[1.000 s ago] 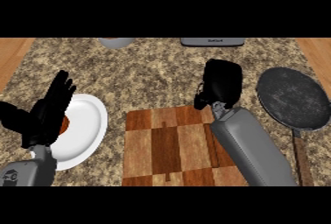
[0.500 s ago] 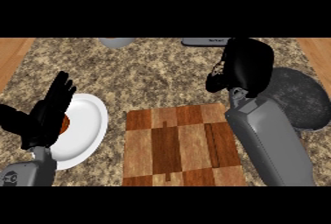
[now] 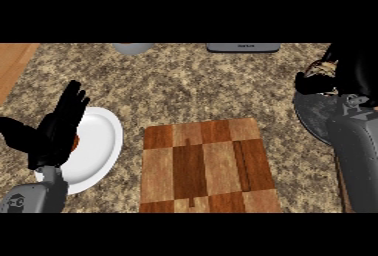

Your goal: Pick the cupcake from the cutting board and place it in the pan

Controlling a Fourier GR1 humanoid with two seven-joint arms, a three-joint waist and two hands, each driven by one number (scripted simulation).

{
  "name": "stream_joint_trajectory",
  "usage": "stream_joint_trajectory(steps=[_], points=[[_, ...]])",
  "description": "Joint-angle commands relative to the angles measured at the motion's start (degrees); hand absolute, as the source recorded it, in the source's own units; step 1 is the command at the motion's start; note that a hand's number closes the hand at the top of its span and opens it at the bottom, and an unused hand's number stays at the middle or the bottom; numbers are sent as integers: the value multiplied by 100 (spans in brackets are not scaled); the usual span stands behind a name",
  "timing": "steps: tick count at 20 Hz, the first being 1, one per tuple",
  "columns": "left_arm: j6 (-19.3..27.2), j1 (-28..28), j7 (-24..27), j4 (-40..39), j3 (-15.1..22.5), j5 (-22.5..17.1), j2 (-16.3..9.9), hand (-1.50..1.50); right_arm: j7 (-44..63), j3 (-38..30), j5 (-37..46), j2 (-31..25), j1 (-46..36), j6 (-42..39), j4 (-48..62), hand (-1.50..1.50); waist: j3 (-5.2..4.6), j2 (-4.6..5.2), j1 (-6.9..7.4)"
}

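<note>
**Cupcake's up over the pan, board is bare**

The counter (image 3: 207, 85) is a speckled brown-and-tan stone top that fills most of the view, with a strip of plain wood (image 3: 15, 65) showing at the far left edge. Nothing of the room beyond shows.

The right hand (image 3: 347, 70) sits at the right edge, over the far part of the dark pan (image 3: 314, 117). Its fingers are curled round the cupcake (image 3: 322, 69), which only peeks out as a small tan and pale patch at the hand's left side. With that little showing, which way it points or whether it's upright can't be told. It isn't on the board. Whether it touches the pan can't be told either, since the hand and grey forearm (image 3: 358, 160) hide most of the pan; only a curved bit of its left rim shows.

The board (image 3: 207, 167) is a wood checker pattern in light and dark strips, lying in the middle near the lower edge, long axis running away from the robot.

To its left there's a white plate (image 3: 100, 145), partly covered by the left hand (image 3: 59, 130), which rests open with its fingers straight and pointing up. A bit of reddish brown shows on the plate by the hand.

At the far edge: a grey rounded thing (image 3: 133, 48) and a flat grey slab (image 3: 242, 47), both cut off. Neither is near the pan.
</note>
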State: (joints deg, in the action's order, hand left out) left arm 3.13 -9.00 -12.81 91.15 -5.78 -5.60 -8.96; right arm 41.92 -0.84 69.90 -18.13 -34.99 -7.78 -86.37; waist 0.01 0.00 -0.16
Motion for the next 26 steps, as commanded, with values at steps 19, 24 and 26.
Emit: stream_joint_trajectory(steps=[19,24,26], points=[[-109,-15,126,-61,-39,17,36,0,-4320,-1900,-1428,-1030,18,3264,5109,150,5,36,113],[-346,-240,-272,107,-85,-244,-139,0,-3531,-2437,-1655,-1121,-468,3082,6147,-150,19,97,270],[-125,-225,-178,17,-41,-69,0,0,-3945,-2581,-1876,-1288,-525,2853,6530,-150,19,88,225]])
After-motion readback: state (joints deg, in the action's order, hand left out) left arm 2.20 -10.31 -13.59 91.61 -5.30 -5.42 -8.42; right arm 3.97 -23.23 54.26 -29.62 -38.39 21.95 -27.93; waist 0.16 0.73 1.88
